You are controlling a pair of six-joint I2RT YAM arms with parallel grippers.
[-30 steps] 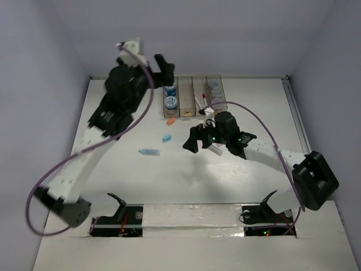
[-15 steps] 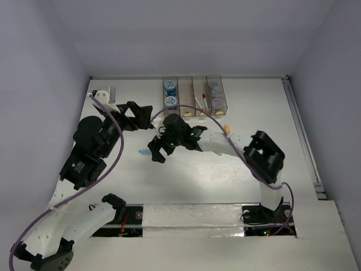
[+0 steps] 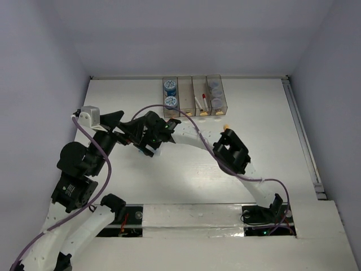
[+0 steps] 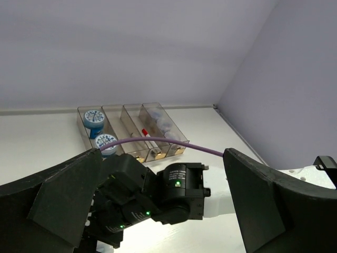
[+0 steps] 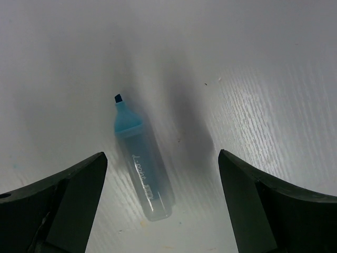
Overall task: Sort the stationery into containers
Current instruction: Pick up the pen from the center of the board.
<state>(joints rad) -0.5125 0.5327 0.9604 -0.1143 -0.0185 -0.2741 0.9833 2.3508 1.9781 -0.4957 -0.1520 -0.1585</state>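
Observation:
A light-blue stick (image 5: pixel 142 168), a capless highlighter, lies flat on the white table between the wide-apart fingers of my right gripper (image 5: pixel 160 158), untouched. From above, the right gripper (image 3: pixel 145 145) hovers left of centre and hides the stick. My left gripper (image 3: pixel 125 129) stands open just left of it, with the right arm's wrist (image 4: pixel 179 195) beyond its fingertips (image 4: pixel 274 200). The containers (image 3: pixel 192 110) sit at the back: blue-topped rolls (image 3: pixel 170 93) in the left bin, a red-capped marker (image 3: pixel 202 100) in the third, greyish-purple round pieces (image 3: pixel 213 90) in the right one.
An orange stick (image 3: pixel 227 128) lies on the table beside the right arm's elbow (image 3: pixel 231 152). The right arm's purple cable (image 4: pixel 158 140) arcs across in front of the bins. Walls close the table at the back and sides.
The right gripper has swept left across the table and now hangs over the light-blue stick. The left arm has drawn back from the containers toward the near left.

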